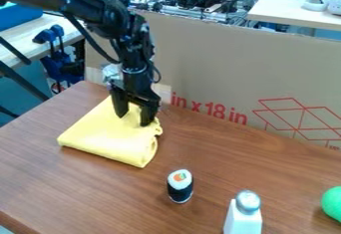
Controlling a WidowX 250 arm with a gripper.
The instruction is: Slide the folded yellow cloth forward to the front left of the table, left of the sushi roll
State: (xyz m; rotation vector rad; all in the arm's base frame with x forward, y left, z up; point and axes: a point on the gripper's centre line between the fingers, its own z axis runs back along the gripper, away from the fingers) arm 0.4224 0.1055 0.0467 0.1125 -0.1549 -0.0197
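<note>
A: Any print in sight?
B: Yes. Red lettering and a red line drawing of boxes on the brown cardboard panel standing behind the table.
A: Where's the cloth?
B: Yellow cloth, directly below my gripper. I'm over its back part; most of it lies toward the camera and to the left in view.
A: Gripper state?
B: Fingers apart, pointing down, tips at the cloth. Can't tell if they press into it. Nothing clamped that I can see.
A: Materials, shapes?
B: Cloth is soft, folded into a flat, rough four-sided pad, rounded folds, bunched at the right edge. Table is brown wood grain. Panel is flat and matte.
A: Rest of the table?
B: Sushi-like piece in front of the cloth, to the right: upright, dark side, white top, orange-and-green patch. White shaker, shiny metallic domed cap, near the bottom edge. Smooth green round object, far right.
</note>
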